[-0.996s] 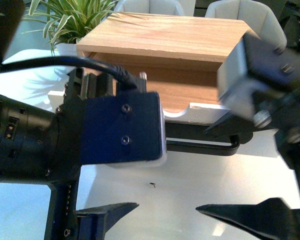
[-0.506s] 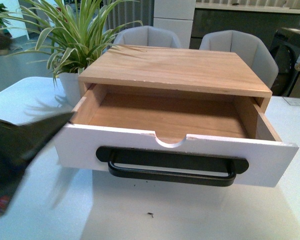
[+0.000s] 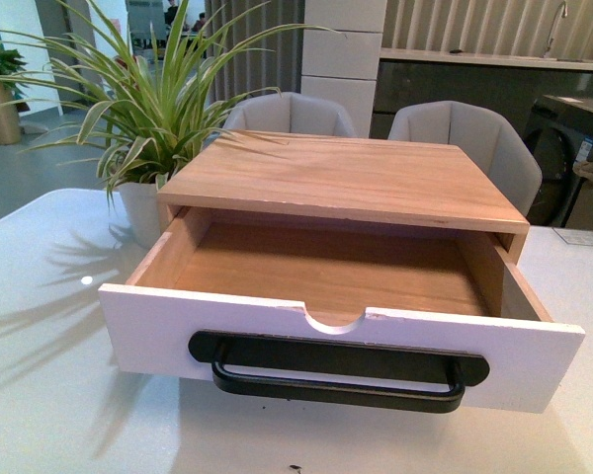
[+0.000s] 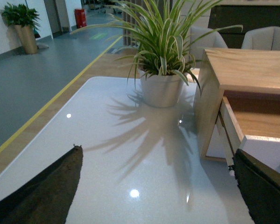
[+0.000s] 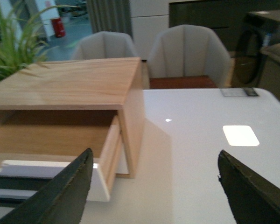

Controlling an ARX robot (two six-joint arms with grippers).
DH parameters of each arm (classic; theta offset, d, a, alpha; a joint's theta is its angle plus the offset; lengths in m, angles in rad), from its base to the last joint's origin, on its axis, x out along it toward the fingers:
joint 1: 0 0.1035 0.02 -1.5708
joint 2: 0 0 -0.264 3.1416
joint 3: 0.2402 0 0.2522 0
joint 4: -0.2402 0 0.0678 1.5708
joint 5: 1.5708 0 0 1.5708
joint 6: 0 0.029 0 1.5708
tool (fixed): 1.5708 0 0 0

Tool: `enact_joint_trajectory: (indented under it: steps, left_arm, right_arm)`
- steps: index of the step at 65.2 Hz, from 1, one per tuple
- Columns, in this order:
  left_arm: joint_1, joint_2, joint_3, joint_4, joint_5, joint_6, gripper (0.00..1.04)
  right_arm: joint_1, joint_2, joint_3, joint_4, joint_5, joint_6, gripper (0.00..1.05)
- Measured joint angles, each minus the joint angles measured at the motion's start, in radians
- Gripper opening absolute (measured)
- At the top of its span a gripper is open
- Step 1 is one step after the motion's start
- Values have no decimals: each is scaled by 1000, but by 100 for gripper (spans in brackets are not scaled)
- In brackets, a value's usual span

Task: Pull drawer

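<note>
The drawer [image 3: 341,341] stands pulled far out of its light wood cabinet [image 3: 346,178] on the white table [image 3: 49,395]. Its white front carries a long black bar handle [image 3: 338,378] and a half-round notch in the top edge; the wood floor inside is bare. Neither arm shows in the front view. My left gripper [image 4: 156,186] is open over the table beside the drawer's corner [image 4: 266,149], holding nothing. My right gripper [image 5: 154,179] is open on the other side, with the drawer's front end [image 5: 51,170] by one finger.
A potted spider plant [image 3: 138,118] in a white pot [image 4: 162,89] stands at the cabinet's back left. Two grey chairs [image 3: 465,133] sit behind the table. The table surface shows white and glossy on both sides of the cabinet [image 5: 200,154].
Both arms filled the front view a second ago and have withdrawn out of it. The drawer sits about as far out as before and its front is now fully visible.
</note>
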Motion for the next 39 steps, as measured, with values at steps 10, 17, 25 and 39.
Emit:
enact_joint_trajectory:
  steps: [10, 17, 25, 39]
  left_arm:
    - [0, -136, -23, -114, 1, 0, 46]
    - [0, -154, -32, -115, 0, 0, 24]
    - [0, -163, -47, -115, 0, -5, 3]
    - [0, -206, -85, -114, 0, -3, 3]
  right_arm:
    - [6, -45, -61, 5, 39, -33, 46]
    - [7, -79, -87, 5, 39, -41, 25]
    - [7, -110, -117, 5, 39, -48, 2]
    - [8, -262, -138, -122, 40, -47, 2]
